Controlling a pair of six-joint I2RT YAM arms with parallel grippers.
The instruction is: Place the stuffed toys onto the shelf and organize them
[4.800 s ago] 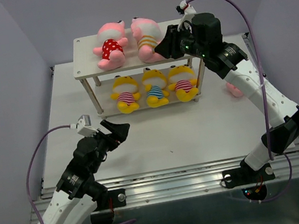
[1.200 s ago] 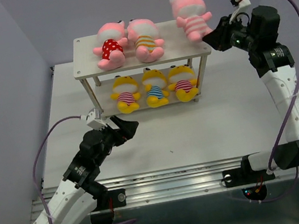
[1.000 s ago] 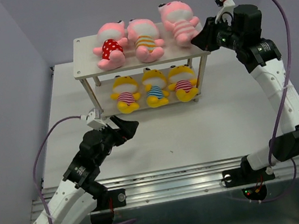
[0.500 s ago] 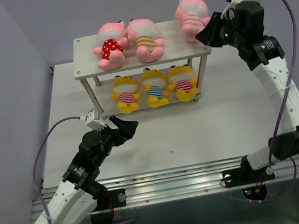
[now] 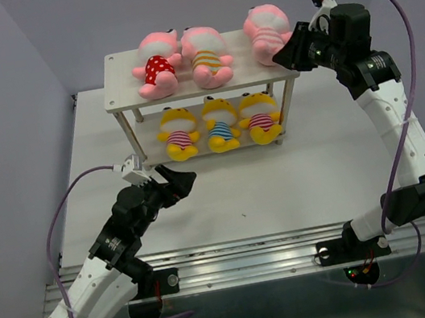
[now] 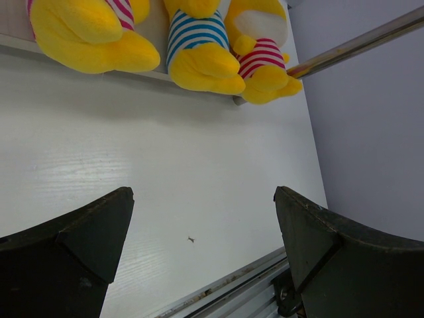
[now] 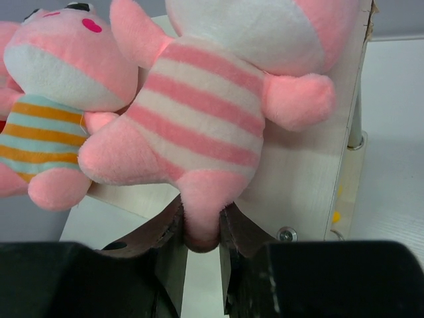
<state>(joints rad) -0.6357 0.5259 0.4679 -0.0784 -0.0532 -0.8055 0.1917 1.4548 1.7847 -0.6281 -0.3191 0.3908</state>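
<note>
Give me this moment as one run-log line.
right hand: shut on striped pink toy, at shelf top's right end | left hand: open, empty, above table | lower tier: three yellow toys

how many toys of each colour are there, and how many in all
pink stuffed toys: 3, on the shelf's top board, one gripped by the right gripper
yellow stuffed toys: 3, on the lower board
total: 6
</note>
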